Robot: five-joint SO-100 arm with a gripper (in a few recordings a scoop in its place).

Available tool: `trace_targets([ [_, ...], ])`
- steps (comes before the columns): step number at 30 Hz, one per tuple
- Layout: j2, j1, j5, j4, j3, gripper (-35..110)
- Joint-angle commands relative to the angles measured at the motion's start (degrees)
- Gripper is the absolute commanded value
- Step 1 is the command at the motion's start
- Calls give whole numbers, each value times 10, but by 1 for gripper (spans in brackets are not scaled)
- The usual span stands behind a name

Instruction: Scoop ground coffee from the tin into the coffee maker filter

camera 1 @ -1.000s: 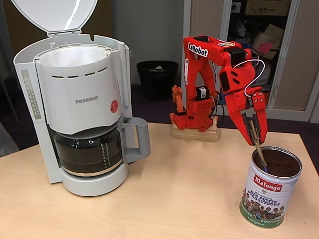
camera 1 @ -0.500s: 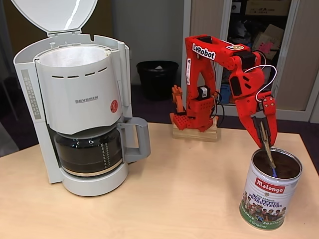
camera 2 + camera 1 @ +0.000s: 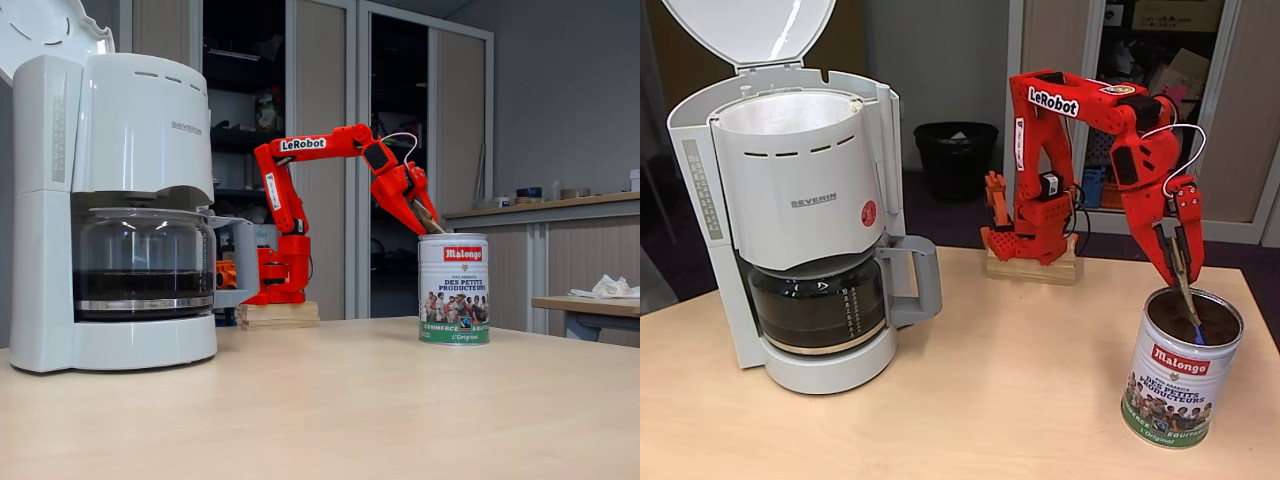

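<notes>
A pale wooden table stands in an office with cupboards and one black waste bin behind. One cylindrical metal tin, silver-rimmed with a glossy green-and-white label, sits at the table's right in both fixed views; dark, fine ground coffee fills it. One red plastic arm reaches down, its gripper closed on a thin wooden-handled scoop dipping into the tin. One white coffee machine stands well apart at left, lid up, with one white paper coffee maker filter and one glass carafe.
</notes>
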Motion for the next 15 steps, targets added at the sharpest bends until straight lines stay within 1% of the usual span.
trace_targets([
  [1,18,-12,6,22,-7,0],
  [15,9,-6,43,62,-77,0],
])
